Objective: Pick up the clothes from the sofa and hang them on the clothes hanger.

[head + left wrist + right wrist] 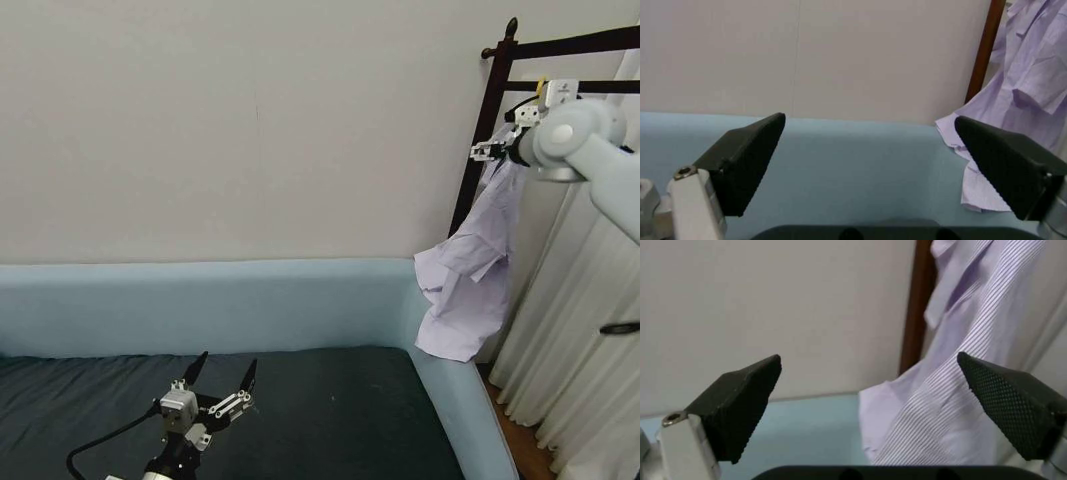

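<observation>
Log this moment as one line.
shirt: hanging at rack, hem over sofa corner | right gripper: open, beside shirt top | left gripper: open, above sofa seat

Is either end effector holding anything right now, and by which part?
Nothing is held. The right end effector sits open beside the shirt near the rack; the left end effector is open over the sofa.

You're looking at a pale lavender shirt (470, 280) with fine darker pinstripes, a dark reddish-brown clothes rack (470, 185), a light blue sofa (200, 300) with a dark slate-blue seat cushion (340, 400), a plain off-white wall (250, 130) and white curtains (570, 330).
</observation>
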Tool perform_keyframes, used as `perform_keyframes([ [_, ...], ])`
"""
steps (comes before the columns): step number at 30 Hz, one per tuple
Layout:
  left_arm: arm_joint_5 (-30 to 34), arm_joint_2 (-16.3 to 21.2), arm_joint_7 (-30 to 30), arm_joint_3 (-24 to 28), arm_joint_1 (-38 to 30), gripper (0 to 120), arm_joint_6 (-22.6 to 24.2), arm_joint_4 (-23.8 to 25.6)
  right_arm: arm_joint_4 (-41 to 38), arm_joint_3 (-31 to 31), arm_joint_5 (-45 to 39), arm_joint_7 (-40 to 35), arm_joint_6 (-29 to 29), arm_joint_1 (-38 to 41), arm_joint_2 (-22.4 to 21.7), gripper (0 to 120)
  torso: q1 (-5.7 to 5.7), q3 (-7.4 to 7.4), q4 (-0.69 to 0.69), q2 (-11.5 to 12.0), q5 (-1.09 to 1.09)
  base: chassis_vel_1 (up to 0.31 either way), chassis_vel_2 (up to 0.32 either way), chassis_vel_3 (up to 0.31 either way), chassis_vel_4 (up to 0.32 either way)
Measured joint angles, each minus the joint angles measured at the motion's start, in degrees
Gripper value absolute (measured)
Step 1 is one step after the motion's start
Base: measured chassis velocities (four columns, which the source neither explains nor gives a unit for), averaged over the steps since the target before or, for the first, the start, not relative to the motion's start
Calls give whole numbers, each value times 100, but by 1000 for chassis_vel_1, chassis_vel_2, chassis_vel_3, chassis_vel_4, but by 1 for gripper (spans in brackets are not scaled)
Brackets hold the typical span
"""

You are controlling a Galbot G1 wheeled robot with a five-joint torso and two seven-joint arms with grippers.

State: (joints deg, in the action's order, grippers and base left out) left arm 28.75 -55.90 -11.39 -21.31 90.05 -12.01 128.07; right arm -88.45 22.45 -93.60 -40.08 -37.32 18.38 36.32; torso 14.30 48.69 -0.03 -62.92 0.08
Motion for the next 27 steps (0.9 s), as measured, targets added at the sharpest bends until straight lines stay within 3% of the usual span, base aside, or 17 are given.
perform_keyframes([
  [2,-62,-99,5,14,45,100,-39,-11,-636,-625,117,248,325,-805,-189,100,0,-1,2,0,-2,0,0,0,0],
  [3,-62,-99,5,14,45,100,-39,-11,-636,-625,117,248,325,-805,-189,100,0,-1,2,0,-2,0,0,0,0],
  [6,-93,-274,15,-18,161,100,-96,3,-1532,-1405,532,605,747,-2029,-535,100,0,0,3,0,0,0,0,0,0],
  [8,-106,-331,19,-34,199,100,-123,2,-1834,-1657,605,676,866,-2395,-662,100,0,1,3,0,0,0,0,0,0],
  [11,-162,-527,47,-59,301,100,-205,-42,-2671,-3104,1028,1017,1176,-4061,-933,100,-1,-1,1,-1,-6,0,0,0,0],
  [12,-162,-527,47,-59,301,100,-205,-42,-2671,-3104,1028,1017,1176,-4061,-933,100,-1,-1,1,-1,-6,0,0,0,0],
  [14,-241,-643,73,-59,331,100,-274,-102,-3022,-4221,1401,1241,1379,-5416,-901,100,0,-1,-1,-1,0,0,0,0,0],
  [16,-349,-771,129,-54,366,100,-331,-139,-3293,-5144,1903,1513,1550,-6745,-733,100,0,-1,0,-1,-4,0,0,0,0],
  [17,-349,-771,129,-54,366,100,-331,-139,-3293,-5144,1903,1513,1550,-6745,-733,100,0,-1,0,-1,-4,0,0,0,0],
  [20,-601,-986,184,-50,482,100,-473,-203,-3700,-6193,3018,2143,1915,-8633,-144,100,1,0,2,0,-1,0,0,0,0],
  [22,-642,-1038,220,-50,537,100,-511,-213,-3801,-6389,3298,2327,2048,-9082,40,100,0,0,2,0,-2,0,0,0,0],
  [24,-837,-1183,316,-84,716,100,-623,-229,-4018,-6825,4235,2877,2513,-10185,650,100,0,0,1,-1,-1,0,0,0,0],
  [25,-918,-1244,342,-100,786,100,-673,-236,-4107,-6960,4556,3064,2693,-10531,915,100,0,-1,1,-1,-2,0,0,0,0],
  [26,-918,-1244,342,-100,786,100,-673,-236,-4107,-6960,4556,3064,2693,-10531,915,100,0,-1,1,-1,-2,0,0,0,0],
  [27,-1017,-1335,374,-112,900,100,-757,-247,-4217,-7130,5033,3365,3000,-11044,1351,100,0,-1,2,-1,-3,0,0,0,0],
])
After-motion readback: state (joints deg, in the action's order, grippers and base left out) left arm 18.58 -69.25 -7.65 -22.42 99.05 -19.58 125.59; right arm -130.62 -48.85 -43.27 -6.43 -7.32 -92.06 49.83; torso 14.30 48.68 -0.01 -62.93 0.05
